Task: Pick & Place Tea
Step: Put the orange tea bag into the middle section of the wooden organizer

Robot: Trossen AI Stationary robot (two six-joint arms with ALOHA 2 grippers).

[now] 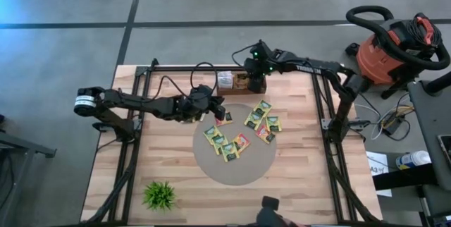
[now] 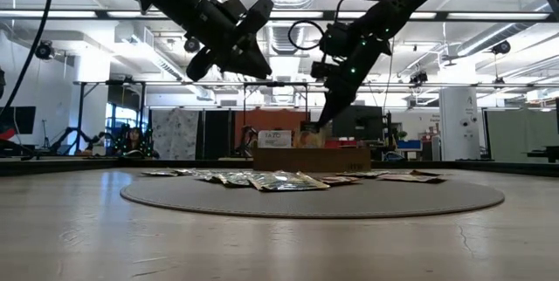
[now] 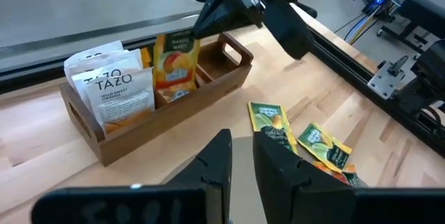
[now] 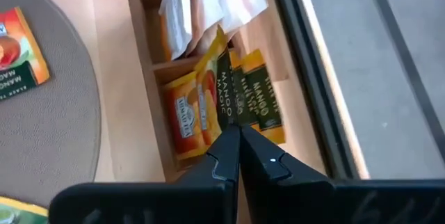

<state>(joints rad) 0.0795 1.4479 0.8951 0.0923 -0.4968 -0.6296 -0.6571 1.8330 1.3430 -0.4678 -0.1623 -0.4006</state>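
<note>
Several yellow-green and orange tea sachets [image 1: 257, 120] lie flat on a round grey mat [image 1: 236, 169]. Behind the mat stands a wooden box [image 1: 242, 81] with white Tazo sachets [image 3: 118, 88] and mango sachets [image 3: 174, 64] upright in its compartments. My right gripper [image 4: 238, 135] is shut, pointing down into the box's middle compartment. My left gripper [image 1: 215, 111] hovers above the mat's far left edge, raised clear of the table in the low view [image 2: 231, 58]. Its fingers stand a little apart [image 3: 241, 158] with nothing between them. My right gripper pinches a mango tea sachet by its upper edge [image 3: 186, 37], coming from above and slanting down. The sachet stands upright in the box's middle compartment [image 4: 229, 95] among the other sachets. Whether its lower edge rests on the box floor is hidden.
A small green plant [image 1: 160, 194] stands near the table's near left corner. Black frame rails [image 1: 325, 114] run along the table's left and right sides. One end compartment of the box [image 3: 222, 53] shows no sachets. A red vacuum [image 1: 391, 44] stands off the table.
</note>
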